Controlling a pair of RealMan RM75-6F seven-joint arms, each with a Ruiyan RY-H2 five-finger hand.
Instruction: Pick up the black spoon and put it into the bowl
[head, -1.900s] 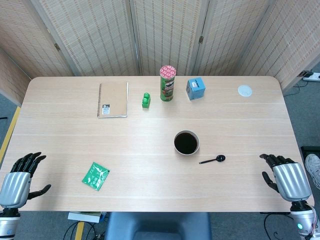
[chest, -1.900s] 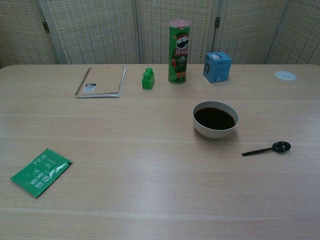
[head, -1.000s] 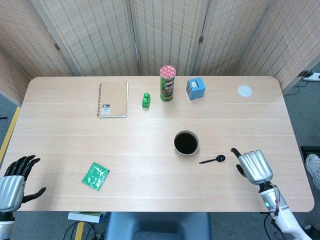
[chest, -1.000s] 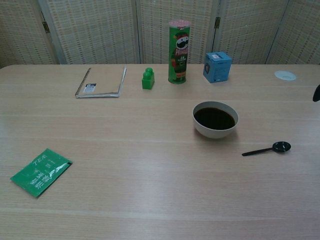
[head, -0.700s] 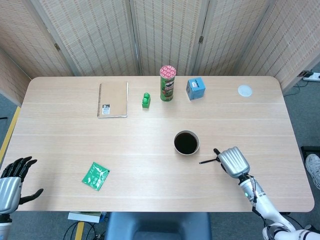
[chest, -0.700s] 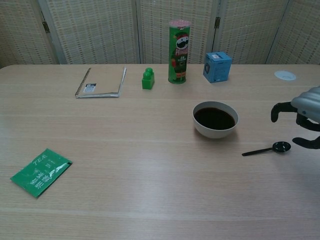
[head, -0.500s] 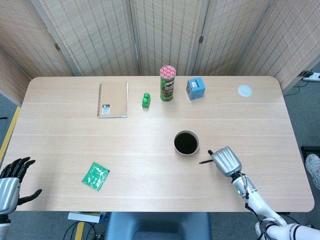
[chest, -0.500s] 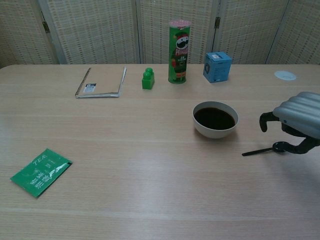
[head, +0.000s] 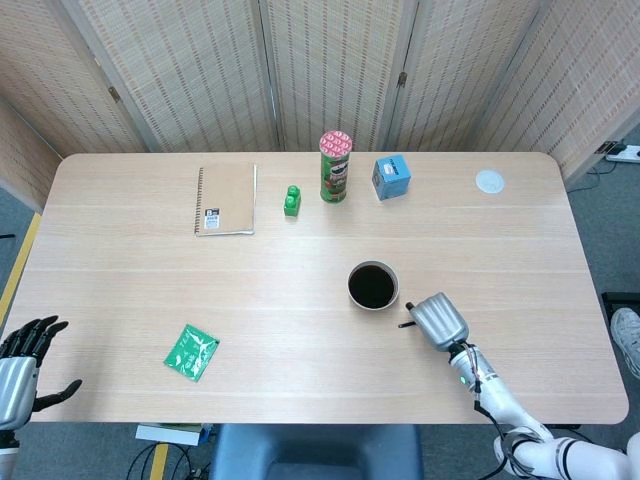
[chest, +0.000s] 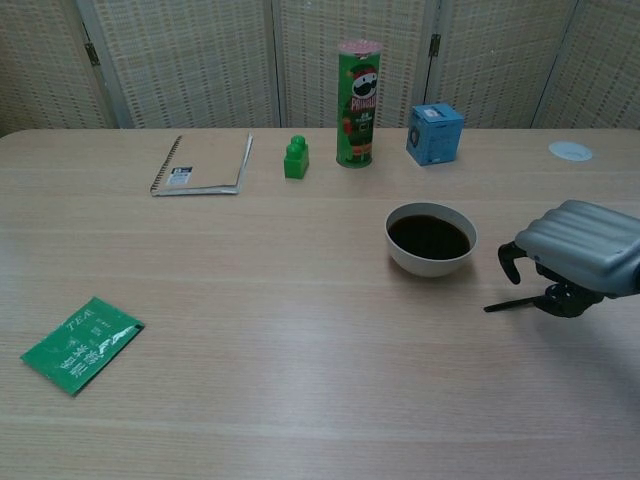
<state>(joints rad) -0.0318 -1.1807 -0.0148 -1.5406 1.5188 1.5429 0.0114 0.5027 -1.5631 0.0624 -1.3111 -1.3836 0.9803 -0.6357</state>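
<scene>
The black spoon (chest: 503, 304) lies on the table right of the bowl (chest: 431, 262), and only its handle end shows. My right hand (chest: 577, 262) hangs palm down over the spoon's head, hiding it. Its dark fingers curl down toward the bowl and its thumb is at the spoon's head. From the head view the right hand (head: 439, 320) covers most of the spoon (head: 405, 324), just right of the bowl (head: 373, 268), whose inside is dark. My left hand (head: 20, 365) hangs off the near left table edge, fingers spread and holding nothing.
A green tea packet (head: 192, 351) lies near the front left. Along the back stand a notebook (head: 225, 199), a green block (head: 292, 201), a Pringles can (head: 335, 167), a blue box (head: 392, 177) and a white lid (head: 490, 181).
My right hand has come in from the right table edge leftward to the spoon and now covers its head. The spoon has stayed in place. The left hand shifted slightly.
</scene>
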